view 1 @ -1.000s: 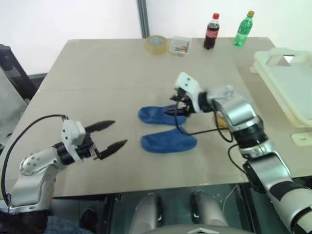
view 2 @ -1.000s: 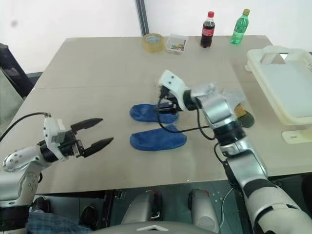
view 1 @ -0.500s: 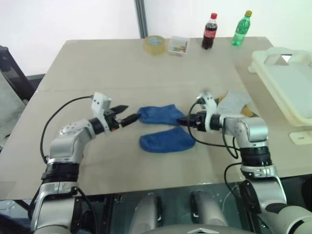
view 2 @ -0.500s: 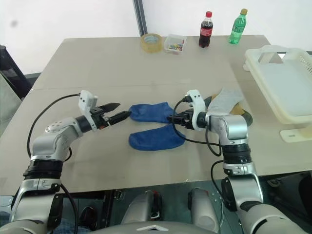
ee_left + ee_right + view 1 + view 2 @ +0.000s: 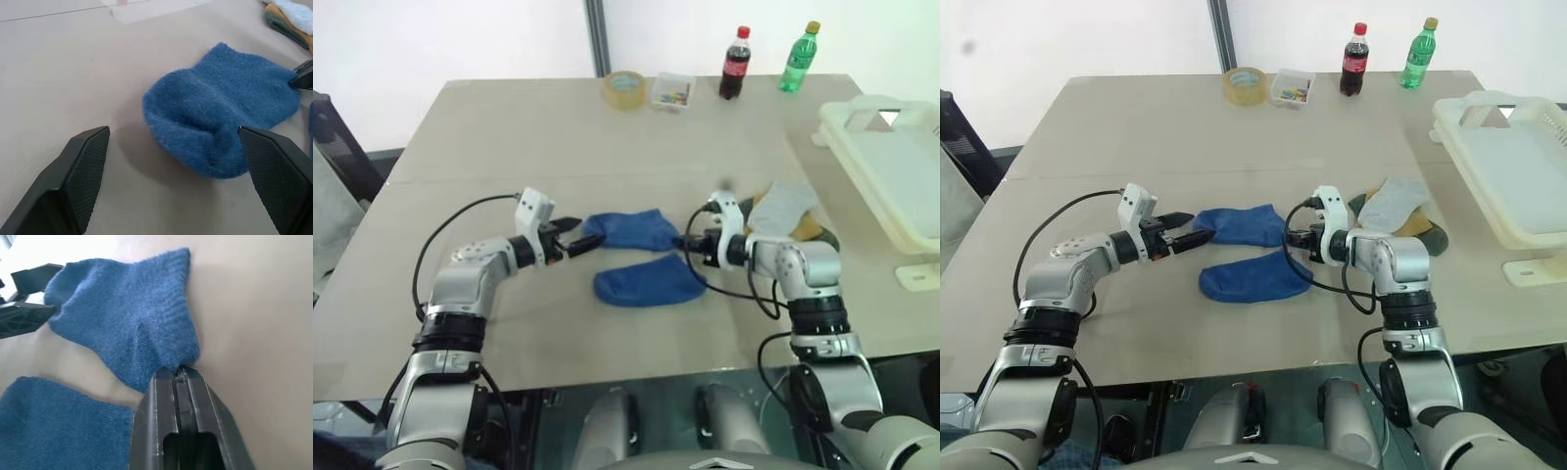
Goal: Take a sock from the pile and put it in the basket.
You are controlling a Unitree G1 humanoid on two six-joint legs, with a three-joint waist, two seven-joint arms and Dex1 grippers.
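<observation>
Right tool [image 5: 1295, 238] is clamped on one end of the blue sock [image 5: 1239, 224] mid-bench for lifting to the basket [image 5: 1513, 181]; left tool [image 5: 176, 166] straddles its other end, fingers apart.

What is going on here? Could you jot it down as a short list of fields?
right gripper: shut on the far blue sock, pinching its edge
left gripper: open, fingers either side of that sock's other end
near blue sock: flat on the table
other socks: heaped beside the right arm
basket: at the table's right edge
</observation>
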